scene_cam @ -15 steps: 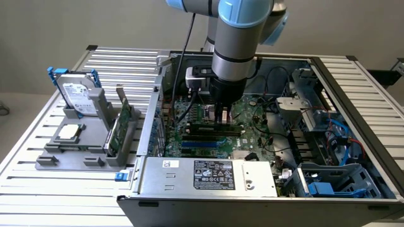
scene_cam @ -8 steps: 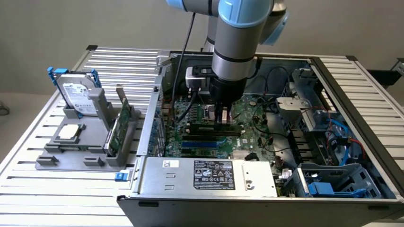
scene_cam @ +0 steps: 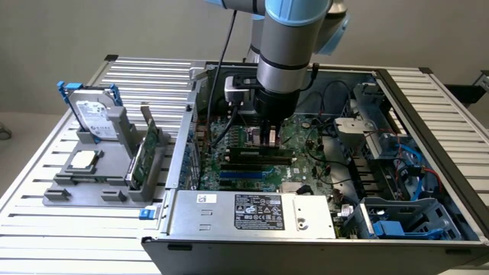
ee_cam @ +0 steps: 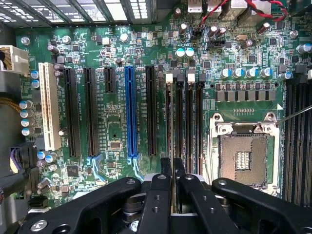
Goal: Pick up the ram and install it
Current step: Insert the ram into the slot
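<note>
The ram (scene_cam: pixel 246 151), a long narrow green stick, stands on edge along a black memory slot (ee_cam: pixel 179 117) of the motherboard (scene_cam: pixel 306 166) inside the open computer case. In the wrist view the ram (ee_cam: pixel 170 122) shows edge-on as a thin line running over the slot closest to the long expansion slots. My gripper (scene_cam: pixel 267 139) reaches straight down onto its middle. The two black fingers (ee_cam: pixel 166 168) stand close together, shut on the stick. Whether the ram sits fully down in the slot I cannot tell.
Beside the memory slots lies the open processor socket (ee_cam: pixel 243 158). A grey power supply (scene_cam: pixel 252 213) fills the case's front, with drive cages and cables (scene_cam: pixel 405 166) on the exterior view's right. Outside the case a grey fixture (scene_cam: pixel 91 192) holds a hard drive (scene_cam: pixel 95 117), a green expansion card (scene_cam: pixel 146 152) and a silver chip (scene_cam: pixel 82 160).
</note>
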`<state>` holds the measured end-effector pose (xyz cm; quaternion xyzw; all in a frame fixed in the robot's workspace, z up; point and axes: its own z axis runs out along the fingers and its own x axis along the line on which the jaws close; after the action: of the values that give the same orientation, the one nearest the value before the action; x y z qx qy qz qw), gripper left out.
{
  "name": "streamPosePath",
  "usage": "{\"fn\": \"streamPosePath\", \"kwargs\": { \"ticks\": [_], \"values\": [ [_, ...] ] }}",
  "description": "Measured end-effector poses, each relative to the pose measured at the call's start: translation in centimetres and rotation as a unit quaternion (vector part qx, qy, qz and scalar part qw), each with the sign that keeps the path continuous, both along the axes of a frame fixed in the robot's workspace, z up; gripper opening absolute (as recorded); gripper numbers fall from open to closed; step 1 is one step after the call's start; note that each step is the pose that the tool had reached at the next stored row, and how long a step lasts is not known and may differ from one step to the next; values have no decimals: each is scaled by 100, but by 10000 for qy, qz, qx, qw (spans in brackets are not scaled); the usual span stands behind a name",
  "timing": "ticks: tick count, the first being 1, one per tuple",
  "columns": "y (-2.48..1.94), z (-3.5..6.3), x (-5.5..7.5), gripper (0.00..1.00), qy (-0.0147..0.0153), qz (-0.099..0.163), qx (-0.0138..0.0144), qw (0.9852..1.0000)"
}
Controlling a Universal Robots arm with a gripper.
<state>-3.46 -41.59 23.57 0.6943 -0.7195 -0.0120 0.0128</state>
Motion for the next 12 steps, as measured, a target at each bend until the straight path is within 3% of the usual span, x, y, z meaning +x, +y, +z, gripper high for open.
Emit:
{"fn": "streamPosePath", "kwargs": {
  "ticks": [12],
  "values": [
    [-1,-35,0,13,0,-1,-1,10000]
  ]
}}
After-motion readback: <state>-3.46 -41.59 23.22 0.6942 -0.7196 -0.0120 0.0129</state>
